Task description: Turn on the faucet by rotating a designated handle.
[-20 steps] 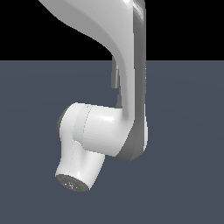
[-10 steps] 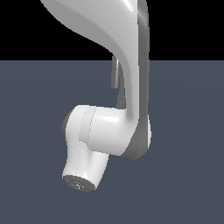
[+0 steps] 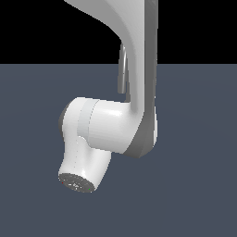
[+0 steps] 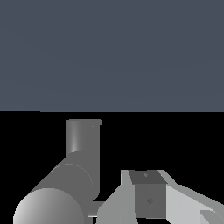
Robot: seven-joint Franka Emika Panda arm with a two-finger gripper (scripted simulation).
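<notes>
While the large white-and-grey robot arm point(image 3: 115, 125) fills the middle of the exterior view, only a slim grey metallic strip of the faucet's arched spout point(image 3: 122, 69) shows behind it, just to the exterior view's left of the arm's upright link and partly hidden by it; the faucet stands on the flat slate-blue surface point(image 3: 199, 162), whose far edge meets a black backdrop; in the wrist view a thick grey cylindrical faucet body point(image 4: 65, 188) with a short upright grey tube on it lies just beside the grey-and-white pincer point(image 4: 151, 197); one blocky finger point(image 4: 148, 192) is visible, but whether the pincer is spread or pressed together I cannot tell; no thin lever rod can be made out.
</notes>
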